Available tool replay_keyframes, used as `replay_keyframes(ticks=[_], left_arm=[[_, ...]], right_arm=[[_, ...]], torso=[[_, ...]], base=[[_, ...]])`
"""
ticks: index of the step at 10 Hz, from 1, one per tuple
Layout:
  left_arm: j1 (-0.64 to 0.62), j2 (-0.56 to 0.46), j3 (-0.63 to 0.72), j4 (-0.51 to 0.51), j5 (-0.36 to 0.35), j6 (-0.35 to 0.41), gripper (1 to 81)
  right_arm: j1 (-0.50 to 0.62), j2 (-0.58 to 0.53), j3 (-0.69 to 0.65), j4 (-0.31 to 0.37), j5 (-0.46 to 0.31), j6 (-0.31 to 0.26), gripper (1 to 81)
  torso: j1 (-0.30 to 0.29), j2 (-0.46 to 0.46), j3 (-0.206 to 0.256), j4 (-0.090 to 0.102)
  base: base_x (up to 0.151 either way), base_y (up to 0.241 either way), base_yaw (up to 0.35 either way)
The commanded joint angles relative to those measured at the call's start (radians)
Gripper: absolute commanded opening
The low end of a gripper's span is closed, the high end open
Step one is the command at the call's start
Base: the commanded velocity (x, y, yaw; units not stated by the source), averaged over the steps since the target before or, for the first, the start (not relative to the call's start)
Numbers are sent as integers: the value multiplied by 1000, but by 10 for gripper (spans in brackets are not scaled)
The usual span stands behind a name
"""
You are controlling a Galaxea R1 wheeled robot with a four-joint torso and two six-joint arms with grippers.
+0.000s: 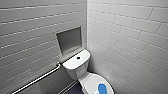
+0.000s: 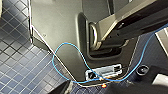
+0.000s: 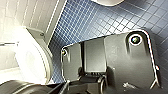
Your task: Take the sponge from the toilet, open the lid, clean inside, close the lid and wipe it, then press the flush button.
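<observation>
White glossy ceramic is seen in the lower middle of the head view, where the toilet [image 1: 76, 65] stands in the corner between two walls of pale tiles [image 1: 125, 30]. Its lid [image 1: 90, 80] is closed. The sponge [image 1: 101, 88], bright blue, is laid flat on the lid, near the bottom edge of the frame, right of centre. On top of the tank a small dark flush button [image 1: 78, 57] is found. Above the tank, a little left of it, a grey niche [image 1: 69, 40] is cut into the wall. A metal grab bar [image 1: 37, 79] is fixed across the lower left of the frame. A dark blue floor [image 1: 75, 89] of small square tiles is seen at the foot of the toilet.

In the right wrist view the toilet is shown at the left side of the frame, over the same blue floor. In the left wrist view a thin blue cable [image 2: 60, 50] is looped across a dark part of the robot.

Whether the left gripper and the right gripper are open or closed cannot be told from these pictures. The sponge is touched by nothing but the lid.
</observation>
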Motion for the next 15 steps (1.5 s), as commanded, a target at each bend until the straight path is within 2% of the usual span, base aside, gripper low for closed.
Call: replay_keyframes(ticks=[1, 5, 7, 9, 15], left_arm=[[37, 3, 9, 6, 66, 9, 811], [113, 50, 3, 18, 67, 9, 811], [147, 61, 0, 18, 64, 9, 811], [161, 78, -16, 20, 63, 9, 811], [167, 127, -96, 16, 57, 9, 811]], right_arm=[[94, -60, 21, 17, -66, 39, 811], [198, -75, 10, 19, -118, 79, 811], [243, -77, 16, 19, -125, 84, 811], [286, -78, 13, 20, -144, 85, 811], [476, -69, 13, 28, -296, 123, 811]], torso=[[63, -97, 0, 0], [155, -245, 0, 0], [201, -319, -97, 0], [237, -375, -138, 0], [378, -597, -337, 0]], base=[[0, 0, 0], [0, 0, 0], [0, 0, 0], [0, 0, 0], [0, 0, 0]])
